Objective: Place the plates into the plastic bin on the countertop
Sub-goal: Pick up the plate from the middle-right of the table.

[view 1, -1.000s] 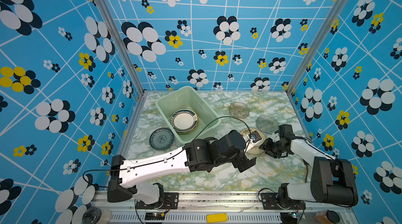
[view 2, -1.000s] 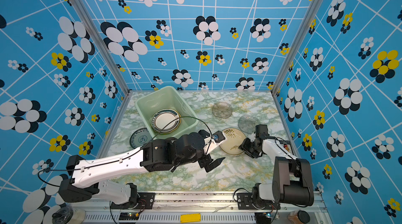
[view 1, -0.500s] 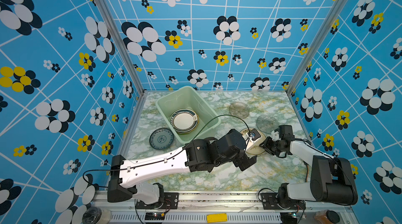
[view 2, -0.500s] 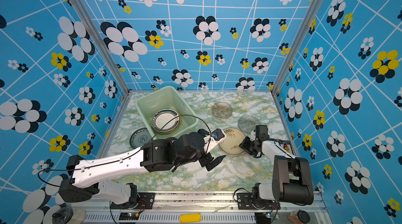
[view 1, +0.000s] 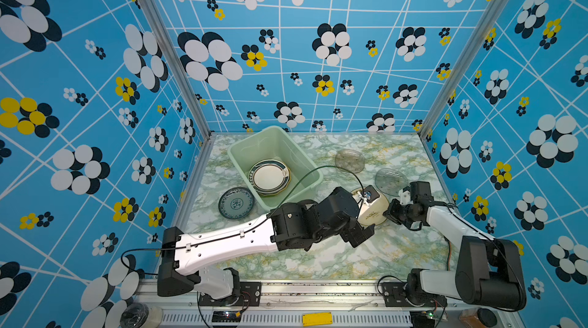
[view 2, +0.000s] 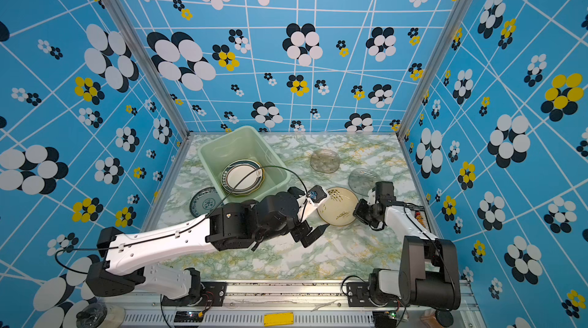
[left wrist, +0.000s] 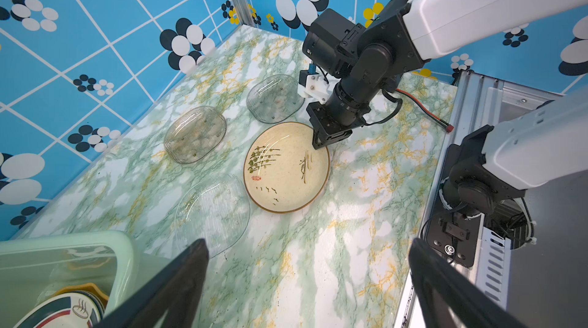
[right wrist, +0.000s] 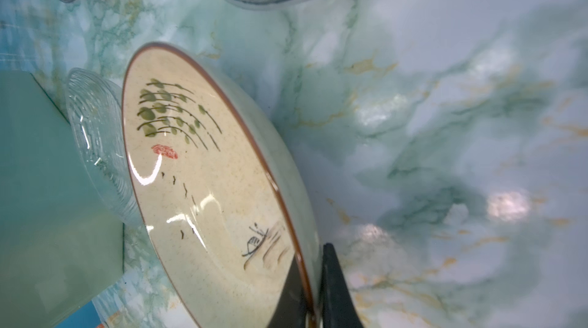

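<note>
Cream round ceramic plate [left wrist: 286, 167], toward the marbled countertop [left wrist: 350, 247]'s right edge: your low-reaching right gripper [right wrist: 313, 254] pinched its rim; your outstretched left gripper [left wrist: 307, 242] hovered, spread wide.

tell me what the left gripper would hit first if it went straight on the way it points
Most likely the bare countertop just ahead of the open left gripper, which tilts downward. Beyond that lies the cream plate, its rim pinched by the right gripper. Depth is hard to judge.

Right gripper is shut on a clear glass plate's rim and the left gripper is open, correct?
No: the right gripper is shut on the rim of the cream plate, as the right wrist view shows. The left gripper is open.
</note>
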Controlling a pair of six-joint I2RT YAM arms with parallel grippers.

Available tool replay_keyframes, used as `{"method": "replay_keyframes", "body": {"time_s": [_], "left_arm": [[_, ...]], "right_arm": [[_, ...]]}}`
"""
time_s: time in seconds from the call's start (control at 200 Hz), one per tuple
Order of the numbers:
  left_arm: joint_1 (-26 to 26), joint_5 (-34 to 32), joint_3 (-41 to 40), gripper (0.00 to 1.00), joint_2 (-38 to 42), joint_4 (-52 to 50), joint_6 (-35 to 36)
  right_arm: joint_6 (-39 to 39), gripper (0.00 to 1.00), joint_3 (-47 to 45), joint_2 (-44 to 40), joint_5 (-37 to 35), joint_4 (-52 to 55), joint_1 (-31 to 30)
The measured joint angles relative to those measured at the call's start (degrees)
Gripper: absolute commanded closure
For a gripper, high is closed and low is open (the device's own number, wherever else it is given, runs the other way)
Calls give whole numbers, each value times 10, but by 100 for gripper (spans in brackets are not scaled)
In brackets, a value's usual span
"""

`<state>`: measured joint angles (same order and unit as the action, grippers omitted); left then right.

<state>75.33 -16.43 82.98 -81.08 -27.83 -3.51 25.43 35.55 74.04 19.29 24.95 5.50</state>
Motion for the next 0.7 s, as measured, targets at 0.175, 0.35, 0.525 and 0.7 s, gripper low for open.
{"method": "replay_keyframes", "body": {"time_s": [0.175, 0.35, 0.525, 0.7], "left_arm": [[-3, -14, 0, 1, 19, -1, -15], [-7, -38, 1, 1, 51, -9, -31], [-12, -73, 14, 1, 78, -41, -59], [-29, -96, 15, 1, 129, -78, -101]], "right_arm": [[3, 100, -3, -100, -41, 96, 0], [26, 100, 19, -156, -52, 159, 0], [70, 100, 57, -176, -48, 188, 0], [121, 100, 121, -188, -37, 216, 0]]}}
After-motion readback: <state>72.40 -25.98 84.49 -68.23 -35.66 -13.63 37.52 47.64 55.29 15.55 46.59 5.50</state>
